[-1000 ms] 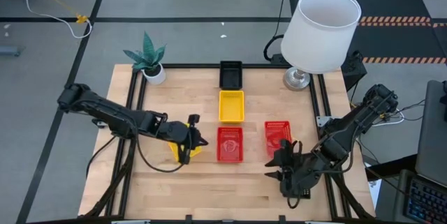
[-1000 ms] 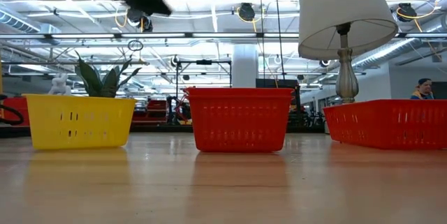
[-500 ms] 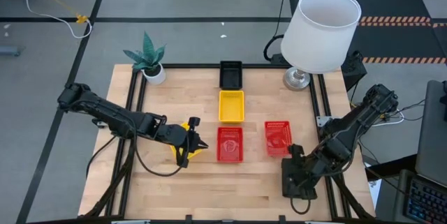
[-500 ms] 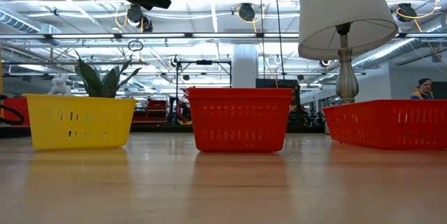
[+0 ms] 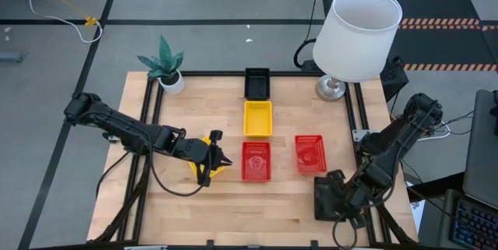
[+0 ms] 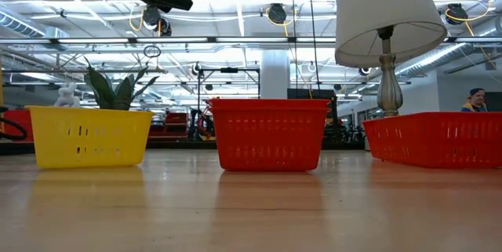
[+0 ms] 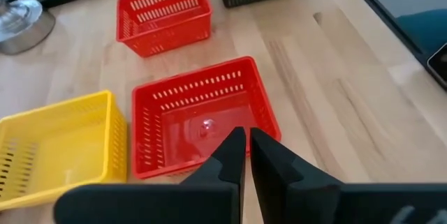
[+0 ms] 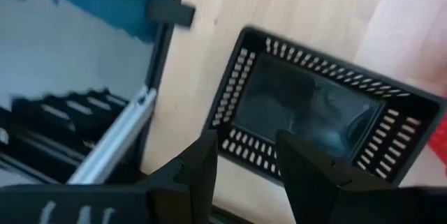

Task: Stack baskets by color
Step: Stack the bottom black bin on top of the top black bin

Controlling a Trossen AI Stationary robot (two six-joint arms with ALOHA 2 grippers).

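A red basket point(image 5: 256, 160) stands mid-table, with a yellow basket point(image 5: 257, 118) and a black one point(image 5: 257, 83) in a row behind it. A second red basket point(image 5: 310, 153) stands to its right. My left gripper point(image 5: 219, 159) hovers shut above another yellow basket point(image 5: 201, 169) and holds nothing; in its wrist view the fingers point(image 7: 246, 147) point at the middle red basket point(image 7: 202, 116). At the near right corner, my right gripper point(image 5: 342, 200) is part open above a second black basket point(image 5: 325, 195), which faces mouth-up in the right wrist view point(image 8: 307, 105). My right gripper comes at the black basket from above, slanting steeply down, at its long wall point(image 8: 251, 151) by one corner. The fingers point(image 8: 206, 158) are apart above the basket and do not hold it. The basket sits about level and mouth up; it stands on the table.
A white lampshade point(image 5: 358, 32) on its metal base stands at the far right corner, and a small potted plant point(image 5: 165, 67) at the far left. Bare wood lies along the near edge between the arms. The table's dark frame rail point(image 8: 119, 140) runs beside the black basket below my right gripper.
My right gripper has moved toward the table's near right corner, sunk a little, and rolled and tipped until it points steeply down. The black basket stayed in place on the table, mouth up.
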